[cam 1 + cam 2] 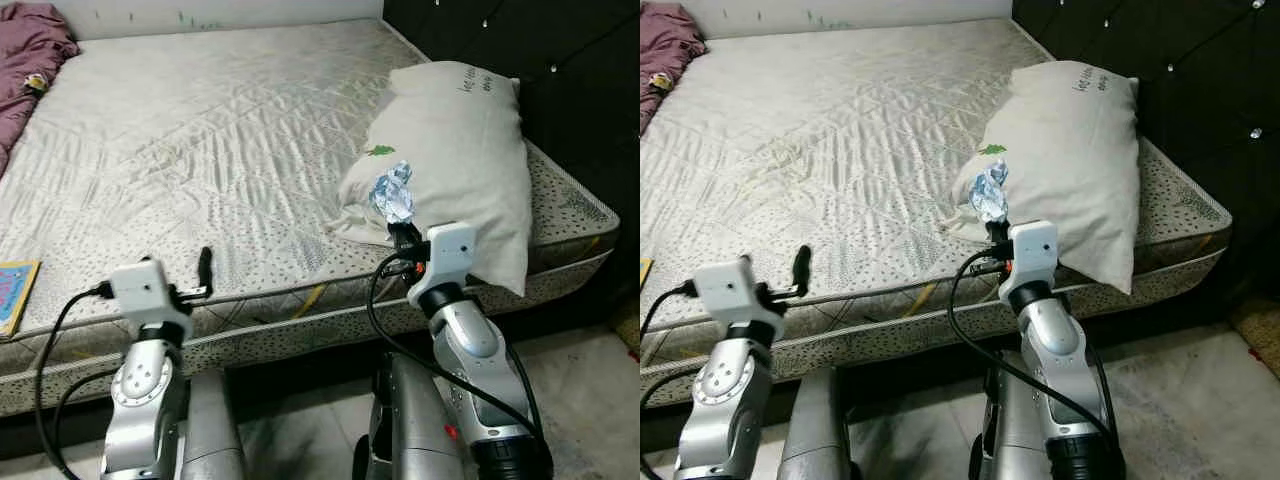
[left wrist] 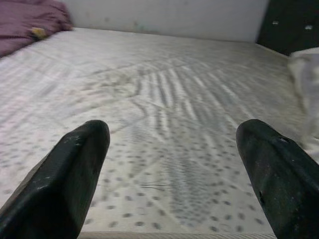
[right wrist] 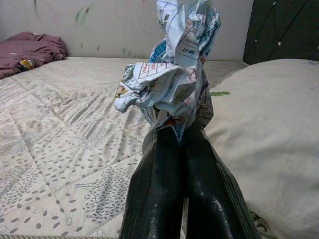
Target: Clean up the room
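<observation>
One crumpled paper [image 3: 172,74] is clamped between the closed fingers of the right gripper [image 1: 402,233], and it stands up from the fingertips, above the near edge of the mattress [image 1: 200,150] and just beside the pillow [image 1: 460,160]. I judge the next move is to carry it away from the bed. Left gripper [image 2: 172,164] is empty, its fingers apart, pointing across the bare mattress.

A bare quilted mattress [image 1: 200,150] meets a black tufted headboard [image 1: 560,60], pale wall [image 3: 124,25] behind.
</observation>
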Controlling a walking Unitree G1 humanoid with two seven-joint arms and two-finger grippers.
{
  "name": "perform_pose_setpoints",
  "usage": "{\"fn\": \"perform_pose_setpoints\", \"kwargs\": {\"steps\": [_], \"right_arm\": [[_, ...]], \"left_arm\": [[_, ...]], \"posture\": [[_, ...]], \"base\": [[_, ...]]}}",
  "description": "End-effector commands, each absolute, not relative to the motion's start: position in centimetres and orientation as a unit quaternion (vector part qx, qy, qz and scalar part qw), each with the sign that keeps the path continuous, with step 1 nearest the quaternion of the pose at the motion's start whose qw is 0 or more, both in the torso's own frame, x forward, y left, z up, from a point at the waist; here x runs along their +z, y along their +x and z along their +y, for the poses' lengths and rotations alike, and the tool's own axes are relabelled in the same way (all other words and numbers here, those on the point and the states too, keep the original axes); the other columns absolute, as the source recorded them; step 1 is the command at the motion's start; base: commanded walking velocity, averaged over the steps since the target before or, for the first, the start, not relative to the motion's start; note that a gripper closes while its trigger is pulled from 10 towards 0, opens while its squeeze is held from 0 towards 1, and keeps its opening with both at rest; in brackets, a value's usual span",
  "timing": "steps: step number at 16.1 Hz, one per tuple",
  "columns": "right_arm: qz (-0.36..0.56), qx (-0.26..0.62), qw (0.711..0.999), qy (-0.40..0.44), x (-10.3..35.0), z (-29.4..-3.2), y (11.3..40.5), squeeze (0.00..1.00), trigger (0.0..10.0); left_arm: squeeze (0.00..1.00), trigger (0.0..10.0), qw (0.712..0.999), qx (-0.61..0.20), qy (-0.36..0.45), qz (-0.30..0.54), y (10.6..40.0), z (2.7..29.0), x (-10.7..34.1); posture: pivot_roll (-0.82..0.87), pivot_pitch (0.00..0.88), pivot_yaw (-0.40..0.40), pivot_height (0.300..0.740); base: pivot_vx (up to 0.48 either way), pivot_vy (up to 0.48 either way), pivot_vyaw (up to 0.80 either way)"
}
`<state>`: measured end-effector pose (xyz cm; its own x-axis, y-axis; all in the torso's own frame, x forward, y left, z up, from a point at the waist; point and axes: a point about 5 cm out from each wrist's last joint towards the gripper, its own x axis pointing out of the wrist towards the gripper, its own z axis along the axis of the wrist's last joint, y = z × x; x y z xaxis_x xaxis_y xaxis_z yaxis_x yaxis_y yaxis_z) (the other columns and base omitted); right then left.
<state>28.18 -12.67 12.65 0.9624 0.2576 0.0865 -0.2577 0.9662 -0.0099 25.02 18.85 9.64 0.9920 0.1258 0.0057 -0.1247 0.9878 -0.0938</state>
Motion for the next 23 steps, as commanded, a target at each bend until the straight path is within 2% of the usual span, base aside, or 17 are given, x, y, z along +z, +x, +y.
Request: {"fn": "perform_pose_setpoints", "kwargs": {"steps": [1, 8, 10, 14, 18, 23], "right_arm": [[-0.032, 0.123, 0.992, -0.001, 11.9, -13.1, 28.1, 0.0, 10.0], [-0.015, 0.142, 0.99, 0.008, 11.2, -12.2, 28.2, 0.0, 10.0], [0.0, 0.116, 0.992, 0.051, 11.1, -12.5, 28.7, 0.0, 10.0], [0.005, 0.099, 0.993, 0.071, 10.4, -12.0, 28.9, 0.0, 10.0], [-0.006, 0.114, 0.991, 0.067, 11.2, -11.2, 29.2, 0.0, 10.0], [-0.023, 0.118, 0.991, 0.057, 12.3, -11.3, 29.9, 0.0, 10.0]], "left_arm": [[0.0, 10.0, 0.997, 0.069, -0.037, -0.013, 25.2, 18.7, 9.9], [0.0, 10.0, 0.997, 0.056, -0.049, -0.016, 25.3, 17.3, 10.2], [0.0, 10.0, 0.997, 0.059, -0.046, -0.014, 25.1, 17.5, 10.1], [0.0, 10.0, 0.996, 0.07, -0.038, 0.03, 24.7, 17.4, 8.6], [0.0, 10.0, 0.998, 0.044, -0.035, 0.022, 25.0, 17.3, 9.0], [0.0, 10.0, 0.998, 0.05, -0.031, 0.019, 25.2, 17.7, 9.2]], "posture": [[0.08, 0.0, -0.015, 0.547], [0.08, 0.0, -0.042, 0.63], [0.08, 0.0, -0.036, 0.655], [0.08, 0.0, 0.012, 0.702], [0.06, 0.0, -0.004, 0.74], [0.06, 0.0, -0.012, 0.74]], "base": [[0.0, 0.0, 0.0], [0.0, 0.0, 0.0], [0.0, 0.0, 0.0], [0.0, 0.0, 0.0], [0.0, 0.0, 0.0], [0.0, 0.0, 0.0]]}}
